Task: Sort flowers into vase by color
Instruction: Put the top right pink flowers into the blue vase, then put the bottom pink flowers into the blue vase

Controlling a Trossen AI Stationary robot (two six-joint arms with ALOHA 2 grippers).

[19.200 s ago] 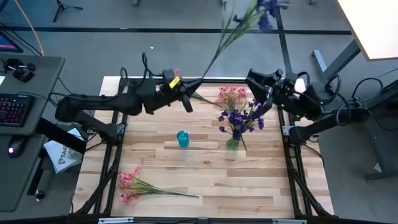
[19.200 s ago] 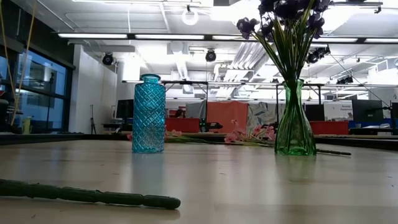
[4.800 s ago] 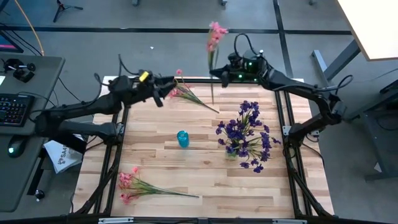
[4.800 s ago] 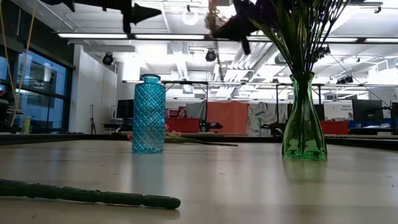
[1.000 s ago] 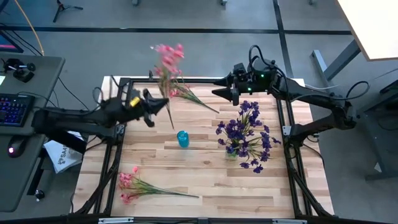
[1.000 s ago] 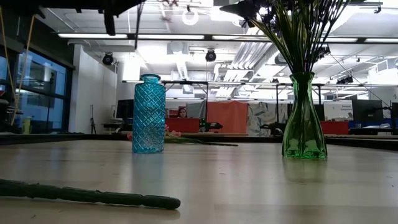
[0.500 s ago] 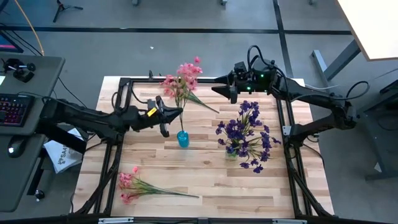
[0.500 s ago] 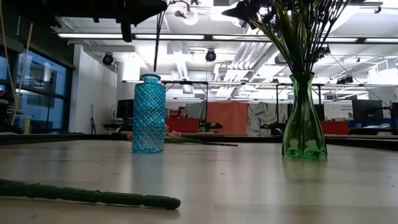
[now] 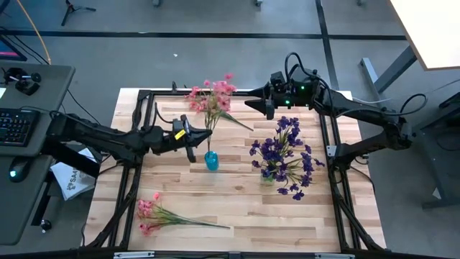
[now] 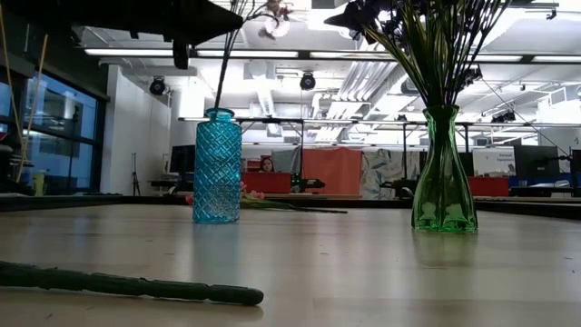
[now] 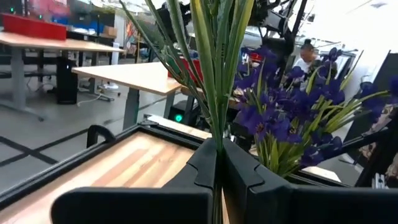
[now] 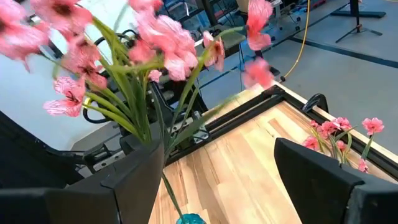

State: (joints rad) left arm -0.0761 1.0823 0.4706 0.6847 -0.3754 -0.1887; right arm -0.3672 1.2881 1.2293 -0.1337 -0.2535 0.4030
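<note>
Wooden table — left jaws clamp pink sprig above blue vase

Dark jointed arms, yellow tag near left hand

Two vases: one blue, one green. Three pink flower sprigs, one purple bunch. Two robot arms.

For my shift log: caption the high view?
Left hand lowers a pink sprig into the blue vase; right hand waits open.
</note>
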